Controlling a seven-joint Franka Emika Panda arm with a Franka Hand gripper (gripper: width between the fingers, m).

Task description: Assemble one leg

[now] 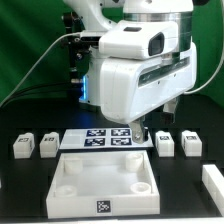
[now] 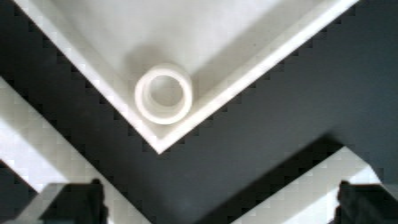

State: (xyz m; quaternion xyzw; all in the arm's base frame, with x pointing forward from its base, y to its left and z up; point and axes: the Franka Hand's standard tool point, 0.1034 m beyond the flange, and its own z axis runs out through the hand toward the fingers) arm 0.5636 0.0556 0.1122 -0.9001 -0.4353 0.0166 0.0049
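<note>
Ext. view: gripper (image 1: 150, 128) low over the black table (image 1: 30, 195), above the near corner of the white square base (image 1: 108, 197) on ext. view's right; one dark fingertip (image 1: 140, 132) well in front of the marker board (image 1: 100, 139), not touching it.

Wrist view: gripper (image 2: 217, 205) w/ jaws spread wide; dark fingers (image 2: 71, 205) out near the frame's sides; table and edges of white parts seen between them; nothing gripped.

Ahead of the fingers in wrist view: one corner of the base (image 2: 267, 40), w/ its round socket (image 2: 164, 95) showing as a pale ring.

Nearest leg (image 1: 165, 144) on the table well behind the gripper, on ext. view's right, apart from the fingers, tag upward; second leg (image 1: 190, 143) next to it, further right.

Two more legs (image 1: 22, 146) side by side at ext. view's left of the marker board, well apart from the gripper.

Another white part (image 1: 213, 180) at ext. view's right edge, cut off by the frame; kind not clear.
</note>
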